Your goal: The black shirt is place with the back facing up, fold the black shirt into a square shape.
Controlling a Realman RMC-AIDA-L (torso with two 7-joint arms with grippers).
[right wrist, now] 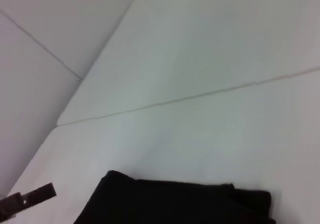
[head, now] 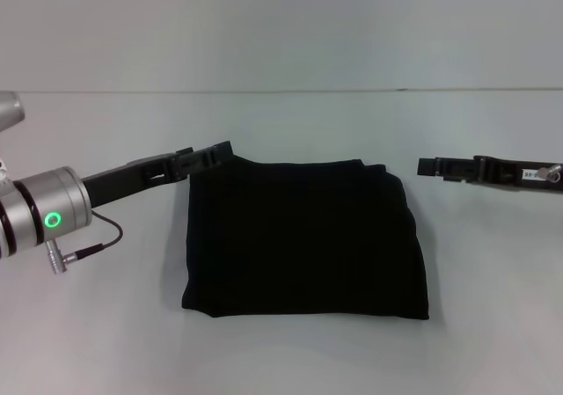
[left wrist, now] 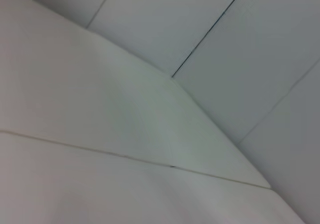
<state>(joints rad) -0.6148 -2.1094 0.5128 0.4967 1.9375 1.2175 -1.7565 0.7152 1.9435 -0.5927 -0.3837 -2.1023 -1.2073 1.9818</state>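
The black shirt [head: 303,241] lies folded into a rough square in the middle of the white table [head: 493,325]. Its far edge also shows in the right wrist view, black shirt [right wrist: 175,204]. My left gripper [head: 220,151] reaches in from the left and ends at the shirt's far left corner; whether it touches the fabric I cannot tell. It shows small and far off in the right wrist view, left gripper [right wrist: 30,199]. My right gripper [head: 424,166] hovers just right of the shirt's far right corner, apart from it. The left wrist view shows only table and wall.
The white table runs back to a pale wall [head: 281,25], with a seam line across the table top [right wrist: 200,97]. Bare surface surrounds the shirt on all sides. A cable [head: 97,241] hangs from my left wrist.
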